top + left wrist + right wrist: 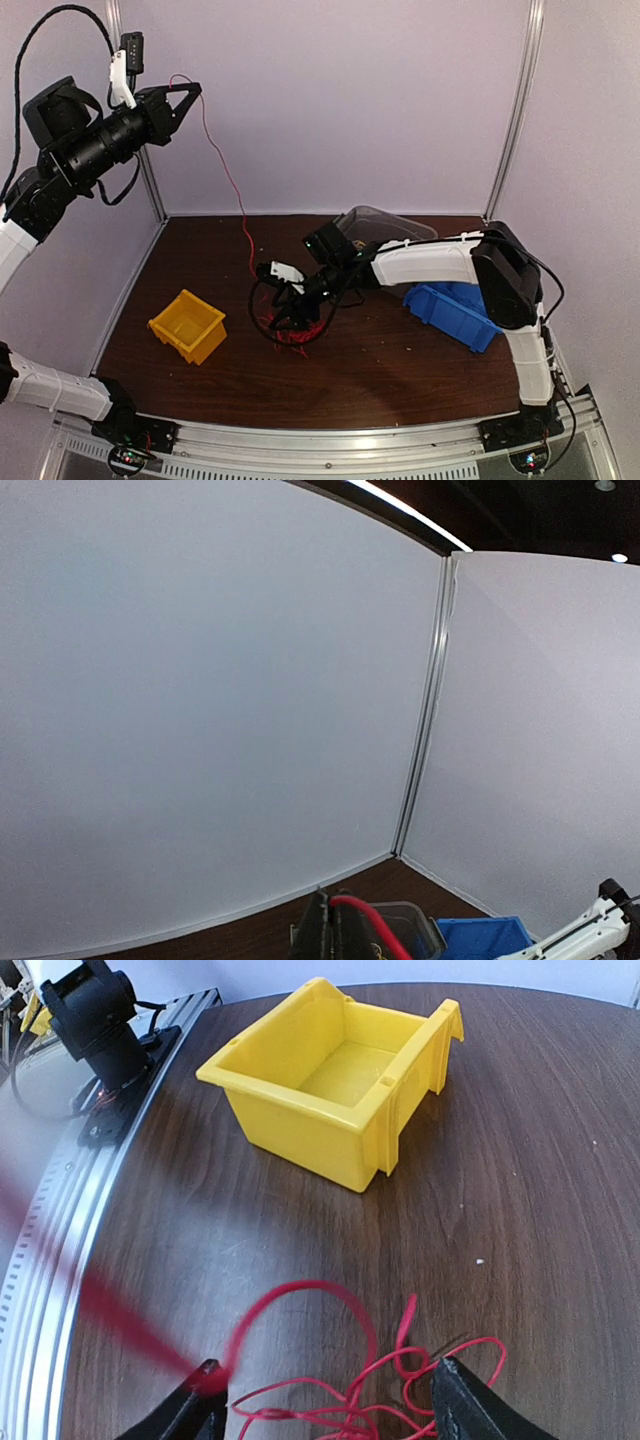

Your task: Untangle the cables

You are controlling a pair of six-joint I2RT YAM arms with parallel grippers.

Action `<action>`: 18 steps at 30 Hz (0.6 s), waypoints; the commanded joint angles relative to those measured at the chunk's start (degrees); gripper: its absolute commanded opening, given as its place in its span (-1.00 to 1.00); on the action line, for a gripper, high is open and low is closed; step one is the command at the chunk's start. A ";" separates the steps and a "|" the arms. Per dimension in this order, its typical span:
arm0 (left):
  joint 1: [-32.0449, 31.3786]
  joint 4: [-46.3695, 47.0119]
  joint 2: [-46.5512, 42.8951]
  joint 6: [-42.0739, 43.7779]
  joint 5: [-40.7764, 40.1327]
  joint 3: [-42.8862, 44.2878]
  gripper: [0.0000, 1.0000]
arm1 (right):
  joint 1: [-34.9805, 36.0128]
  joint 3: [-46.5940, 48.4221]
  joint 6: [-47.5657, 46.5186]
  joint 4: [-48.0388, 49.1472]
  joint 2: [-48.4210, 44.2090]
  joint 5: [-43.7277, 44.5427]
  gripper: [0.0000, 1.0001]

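Note:
The cables (293,334) lie as a loose red tangle on the dark wooden table (380,370), in front of the right arm. One red strand (243,215) rises from the tangle, up and to the left. My left gripper (188,95) is raised high at the back left and is shut on that strand's end. In the left wrist view its closed fingertips (330,902) pinch the red cable (374,924). My right gripper (287,300) hovers low over the tangle. It stands open (325,1375), with red loops (400,1375) between and below its fingers. A blurred red strand passes by its left fingertip (205,1385).
A yellow bin (188,325) (340,1080) sits empty to the left of the tangle. A blue bin (455,310) (480,935) stands at the right, with a clear plastic container (385,225) behind it. White walls close in the back and sides. The left arm's base (95,1020) sits on the front rail.

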 commanded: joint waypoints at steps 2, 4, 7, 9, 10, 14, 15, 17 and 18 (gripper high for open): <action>0.27 -0.41 1.23 0.56 1.93 5.33 -1.00 | 1.47 7.01 7.75 6.04 7.67 2.90 0.22; 0.27 -2.18 2.46 1.63 1.32 8.70 -1.00 | 1.51 8.86 9.59 5.06 10.27 4.84 -0.19; 0.27 -5.45 4.75 3.10 -0.89 16.04 -1.00 | 1.37 7.00 9.64 4.53 10.21 6.86 -0.61; 0.27 -6.79 6.23 4.32 -2.41 20.62 -1.00 | 1.29 4.37 9.19 4.80 8.91 7.87 -0.61; 0.27 -7.15 6.87 5.04 -3.36 22.92 -1.00 | 1.25 3.10 9.15 4.89 8.32 8.41 -0.61; 0.27 -7.78 9.92 8.22 -7.85 31.72 -1.00 | 0.61 -1.00 8.95 3.67 6.42 10.07 -0.56; 0.27 -7.45 10.34 8.88 -8.83 33.68 -1.00 | 0.42 -1.85 8.70 3.07 6.03 10.49 -0.54; 0.27 -5.41 10.19 9.96 -10.79 35.07 -1.00 | -0.07 -4.28 8.46 2.69 5.18 11.56 -0.51; 0.27 -5.25 10.39 10.56 -11.43 36.59 -1.00 | -0.38 -5.37 8.25 2.69 4.79 11.96 -0.51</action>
